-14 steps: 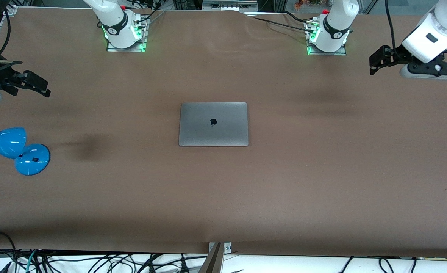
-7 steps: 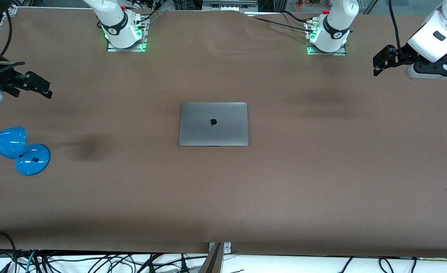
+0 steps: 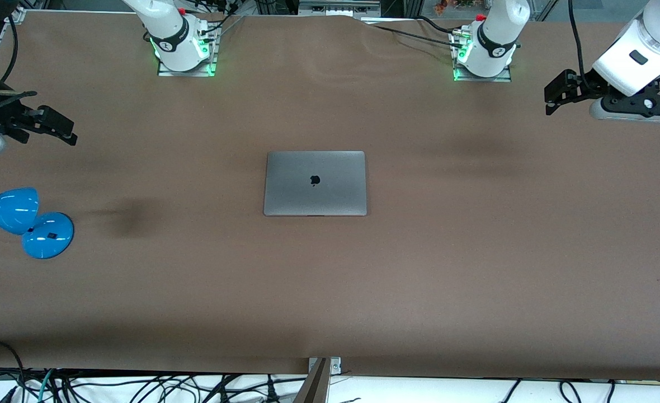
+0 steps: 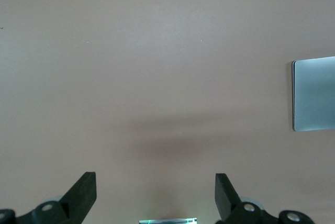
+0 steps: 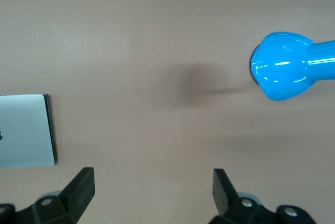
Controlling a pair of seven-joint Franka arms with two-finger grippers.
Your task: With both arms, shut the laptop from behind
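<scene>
The grey laptop [image 3: 315, 183] lies shut and flat in the middle of the brown table, lid up, its dark apple logo showing. One edge of it shows in the left wrist view [image 4: 314, 94] and in the right wrist view [image 5: 26, 130]. My left gripper [image 3: 554, 96] hangs open and empty over the left arm's end of the table, well apart from the laptop; its open jaws show in the left wrist view [image 4: 156, 195]. My right gripper [image 3: 56, 127] hangs open and empty over the right arm's end, also in the right wrist view [image 5: 153, 192].
A blue desk lamp [image 3: 22, 221] stands at the right arm's end of the table, nearer the front camera than the right gripper; its head shows in the right wrist view [image 5: 285, 67]. The two arm bases [image 3: 182, 45] [image 3: 484, 50] stand along the table's edge farthest from the camera.
The left gripper moved slightly away from the laptop toward its table end, then came back near its earlier place. The right gripper shifted only slightly. The laptop has not moved.
</scene>
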